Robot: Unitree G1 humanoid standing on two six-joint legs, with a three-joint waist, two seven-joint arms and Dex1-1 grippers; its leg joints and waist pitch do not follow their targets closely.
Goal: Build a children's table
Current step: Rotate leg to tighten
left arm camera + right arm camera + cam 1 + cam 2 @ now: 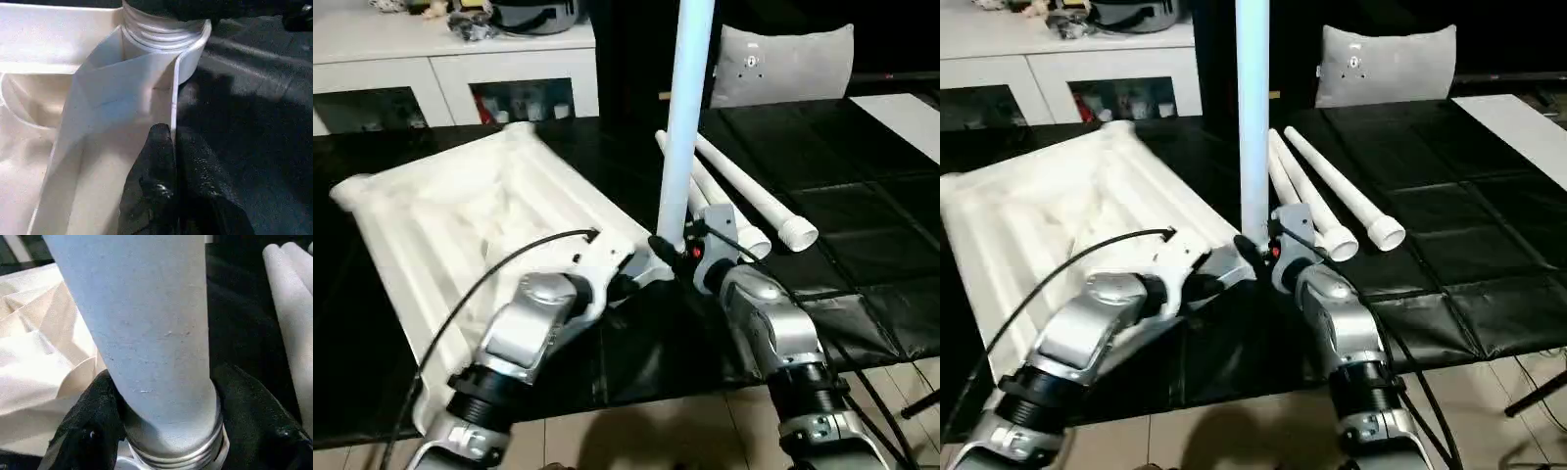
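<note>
Right wrist view: right pincer clasps the upright leg at its threaded base, at the near right corner of the upturned tabletop. Left pincer, closed, pinches the tabletop rim there.

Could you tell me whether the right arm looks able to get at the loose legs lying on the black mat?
Probably not at once: the right tool is closed around the upright leg at the tabletop's corner. Otherwise the loose legs lie close beside it, nothing between.
</note>
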